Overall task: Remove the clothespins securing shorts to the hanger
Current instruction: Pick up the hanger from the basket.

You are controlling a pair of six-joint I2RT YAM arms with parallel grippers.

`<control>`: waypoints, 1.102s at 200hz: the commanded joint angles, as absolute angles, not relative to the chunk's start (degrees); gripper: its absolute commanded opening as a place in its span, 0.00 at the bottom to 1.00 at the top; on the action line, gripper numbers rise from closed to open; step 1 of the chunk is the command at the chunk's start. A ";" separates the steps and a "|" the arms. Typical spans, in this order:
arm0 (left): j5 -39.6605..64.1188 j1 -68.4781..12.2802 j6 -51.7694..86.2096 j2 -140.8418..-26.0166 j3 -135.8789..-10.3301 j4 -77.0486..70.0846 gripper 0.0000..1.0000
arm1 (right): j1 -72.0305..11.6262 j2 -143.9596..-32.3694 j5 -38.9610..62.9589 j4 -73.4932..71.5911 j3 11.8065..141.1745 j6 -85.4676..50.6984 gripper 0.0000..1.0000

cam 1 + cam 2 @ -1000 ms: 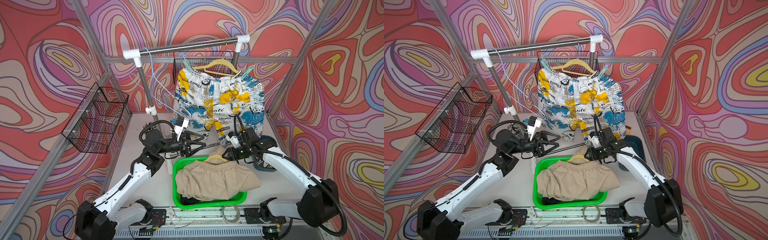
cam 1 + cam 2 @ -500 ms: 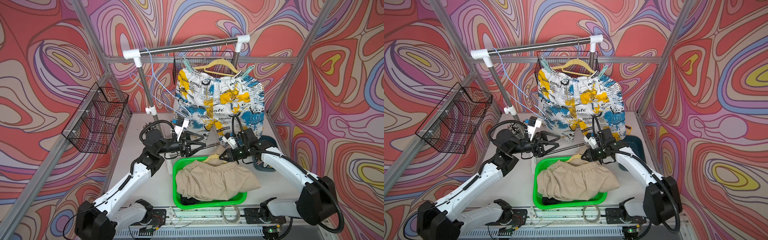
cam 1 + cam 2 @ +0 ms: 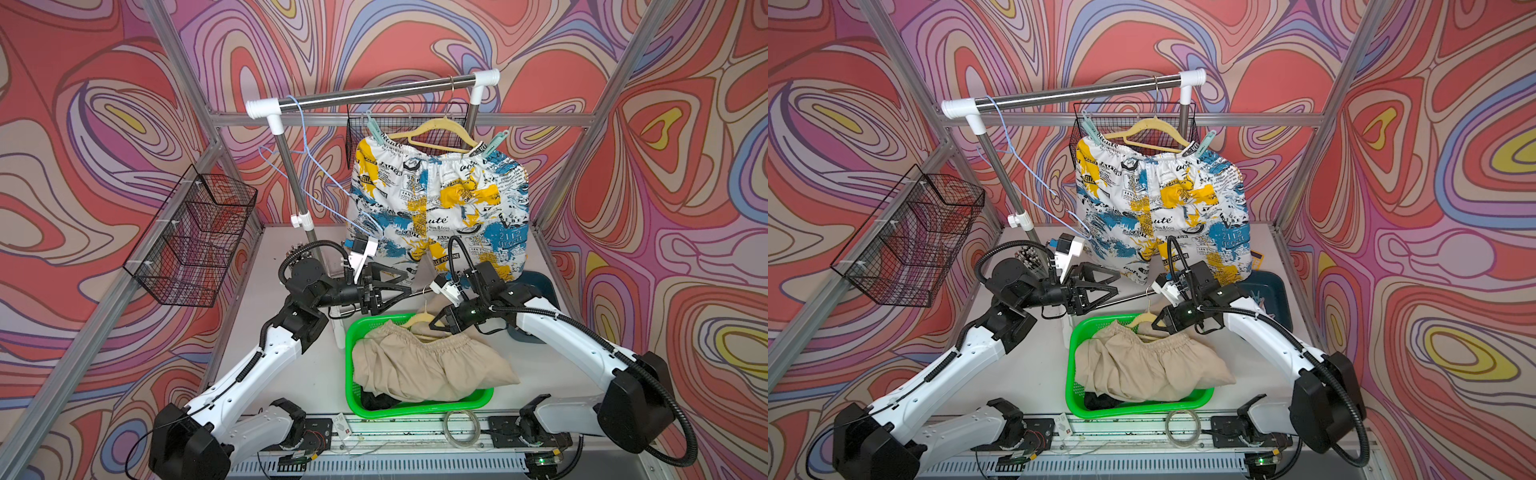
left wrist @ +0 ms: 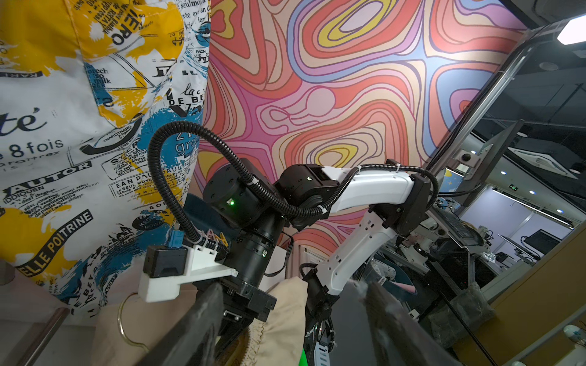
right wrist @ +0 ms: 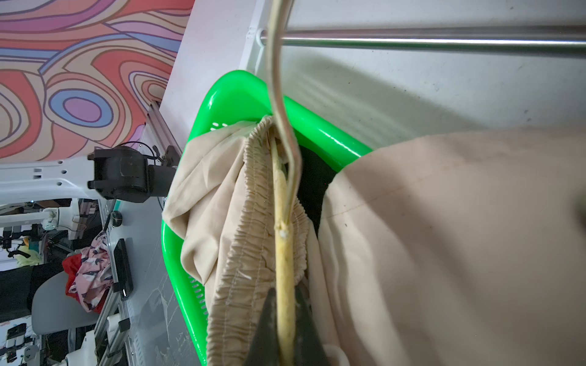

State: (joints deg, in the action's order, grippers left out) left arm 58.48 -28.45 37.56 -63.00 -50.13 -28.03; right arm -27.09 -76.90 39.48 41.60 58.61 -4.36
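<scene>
Clothespins (image 3: 374,129), mint-green plastic clips, pin the white newspaper-print shorts (image 3: 436,199) to the upper cream hanger (image 3: 438,124), high above both grippers. Right gripper (image 5: 283,317) is clamped on a pale yellow hanger (image 5: 282,250) inside the beige fabric shorts (image 3: 428,361) beneath it, probably to lift it out; left gripper (image 3: 405,286) stands wide, empty, alongside.

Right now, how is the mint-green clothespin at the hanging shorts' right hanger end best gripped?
Probably by its free tail: the clothespin tilts up and outward from the hanger, jaws biting the waistband of the printed shorts. Come from above on the outer side, squeezing both legs together.
</scene>
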 commanded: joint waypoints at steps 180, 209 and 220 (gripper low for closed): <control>61.71 -28.26 11.61 -70.86 -61.25 -2.57 0.64 | -27.25 -64.53 52.11 39.75 68.94 -3.05 0.00; 65.48 -29.31 11.07 -72.65 -62.28 -2.30 0.57 | -27.26 -63.98 51.71 39.13 68.20 -3.34 0.00; 66.43 -30.06 9.29 -73.40 -63.20 0.13 0.53 | -27.25 -64.14 51.59 39.03 68.11 -3.36 0.00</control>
State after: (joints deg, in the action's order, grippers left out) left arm 61.91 -28.82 12.99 -72.07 -60.84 -1.87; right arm -27.18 -65.08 49.65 41.45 68.58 -3.73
